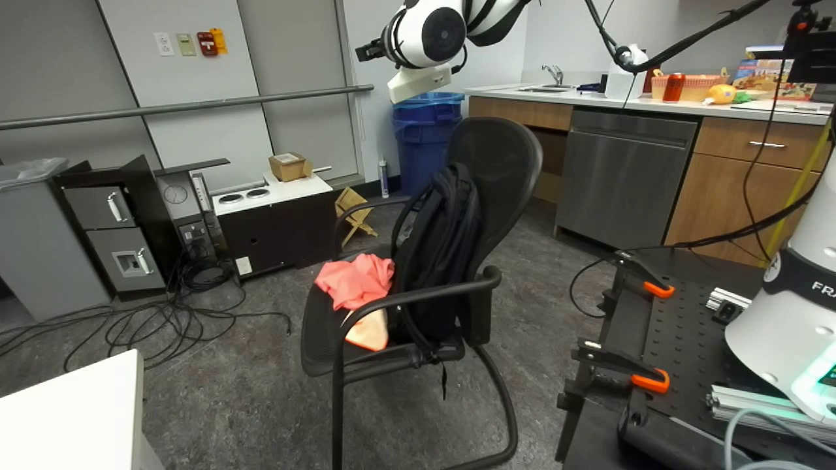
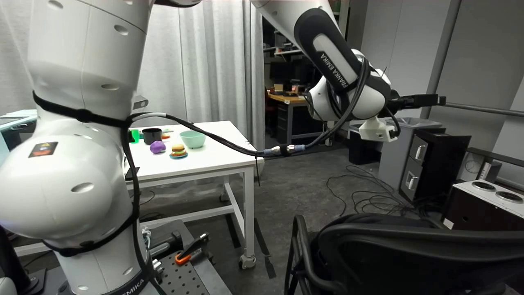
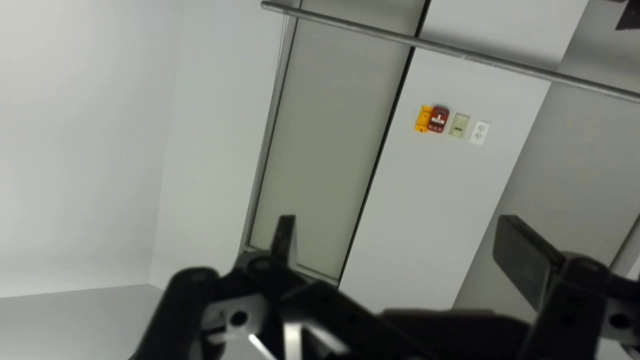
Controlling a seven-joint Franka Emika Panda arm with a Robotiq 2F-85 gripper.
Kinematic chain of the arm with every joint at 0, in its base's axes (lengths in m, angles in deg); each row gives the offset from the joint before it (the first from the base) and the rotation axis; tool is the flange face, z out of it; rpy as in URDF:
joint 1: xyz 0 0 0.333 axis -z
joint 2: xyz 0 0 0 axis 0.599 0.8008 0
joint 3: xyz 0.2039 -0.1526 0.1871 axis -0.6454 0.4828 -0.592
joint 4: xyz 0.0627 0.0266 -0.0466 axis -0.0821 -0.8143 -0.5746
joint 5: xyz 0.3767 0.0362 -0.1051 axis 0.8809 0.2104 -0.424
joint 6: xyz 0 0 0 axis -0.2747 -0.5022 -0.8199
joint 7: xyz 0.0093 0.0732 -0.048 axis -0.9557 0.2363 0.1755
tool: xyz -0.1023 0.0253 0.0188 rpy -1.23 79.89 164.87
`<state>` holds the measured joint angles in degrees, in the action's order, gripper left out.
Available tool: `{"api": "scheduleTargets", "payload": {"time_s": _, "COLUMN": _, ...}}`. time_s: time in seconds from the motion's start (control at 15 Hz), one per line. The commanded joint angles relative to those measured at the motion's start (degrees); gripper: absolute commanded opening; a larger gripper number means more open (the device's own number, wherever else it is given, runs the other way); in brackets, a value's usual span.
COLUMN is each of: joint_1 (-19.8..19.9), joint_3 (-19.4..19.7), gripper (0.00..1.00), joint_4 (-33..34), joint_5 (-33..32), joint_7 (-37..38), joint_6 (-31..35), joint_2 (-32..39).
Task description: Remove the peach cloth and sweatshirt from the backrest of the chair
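Found coral cloth (image 1: pixel 356 281) crumpled on seat (image 1: pixel 321 336) of chair (image 1: pixel 428 294), just beside black backpack (image 1: pixel 441 241) propped against backrest (image 1: pixel 503 163). Noted paler peach fabric (image 1: pixel 369 331) on same seat, showing below armrest (image 1: pixel 457 288); cannot tell whether one piece or two. Observed tool (image 3: pixel 395 235) well above chair in both exterior views, with jaws spread wide apart. In wrist view, saw tool aimed at wall (image 3: pixel 425 190) with grey rail (image 3: pixel 450 51).
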<state>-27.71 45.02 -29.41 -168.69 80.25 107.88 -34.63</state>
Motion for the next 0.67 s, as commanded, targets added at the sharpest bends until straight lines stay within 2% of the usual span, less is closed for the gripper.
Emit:
{"api": "scheduleTargets", "payload": {"time_s": 0.0, "joint_1": 3.7, "joint_3": 0.8, "gripper": 1.0, "joint_4": 1.5, "joint_5": 3.1, "joint_7": 0.0, "joint_6": 14.3, "joint_2": -2.1}}
{"api": "scheduleTargets", "payload": {"time_s": 0.27, "joint_1": 7.5, "joint_3": 1.8, "gripper": 1.0, "joint_4": 5.2, "joint_5": 12.2, "joint_7": -4.1, "joint_6": 32.1, "joint_2": -2.5}}
{"api": "scheduleTargets", "payload": {"time_s": 0.47, "joint_1": 8.2, "joint_3": 6.4, "gripper": 1.0, "joint_4": 6.3, "joint_5": 25.2, "joint_7": -12.5, "joint_6": 44.8, "joint_2": -2.6}}
{"api": "scheduleTargets", "payload": {"time_s": 0.6, "joint_1": 10.0, "joint_3": 7.8, "gripper": 1.0, "joint_4": 3.3, "joint_5": 35.0, "joint_7": -20.5, "joint_6": 50.2, "joint_2": -3.1}}
